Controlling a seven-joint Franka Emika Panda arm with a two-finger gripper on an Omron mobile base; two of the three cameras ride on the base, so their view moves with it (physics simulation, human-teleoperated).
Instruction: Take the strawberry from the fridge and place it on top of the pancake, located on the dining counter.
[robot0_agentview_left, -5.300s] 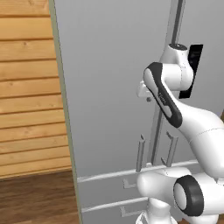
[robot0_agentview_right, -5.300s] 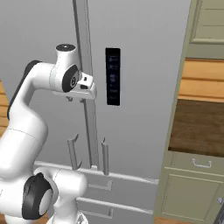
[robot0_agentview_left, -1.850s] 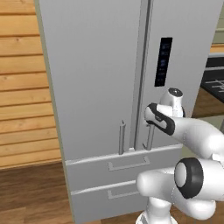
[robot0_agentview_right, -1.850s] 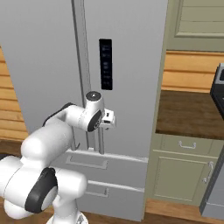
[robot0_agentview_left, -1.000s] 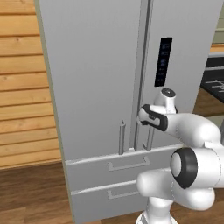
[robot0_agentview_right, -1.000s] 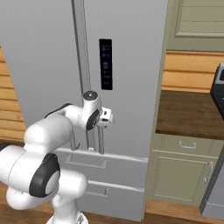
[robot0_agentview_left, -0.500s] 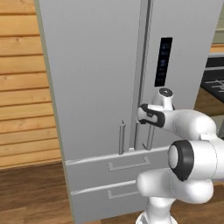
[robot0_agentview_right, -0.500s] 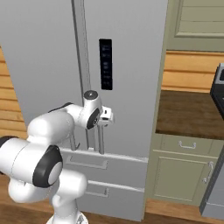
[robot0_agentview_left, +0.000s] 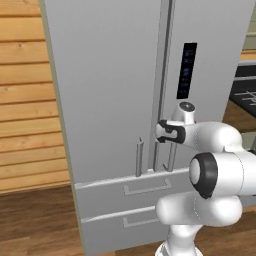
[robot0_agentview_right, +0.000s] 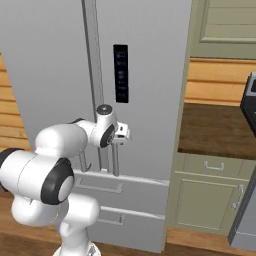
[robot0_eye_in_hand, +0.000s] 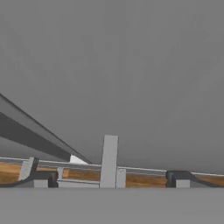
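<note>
Fridge (robot0_agentview_left: 110, 90) doors closed, pincer (robot0_eye_in_hand: 108, 178) spread astride right door handle (robot0_eye_in_hand: 108, 159)

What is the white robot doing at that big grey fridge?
The white robot arm is reaching its two-finger gripper up to the right door's vertical bar handle on the tall light grey double-door fridge. The jaws are open, with the handle between them. Both doors are shut.

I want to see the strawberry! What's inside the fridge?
You can't see inside yet. Both doors of the fridge are shut, so anything in there is hidden. The open gripper sits at the right door's handle.
</note>
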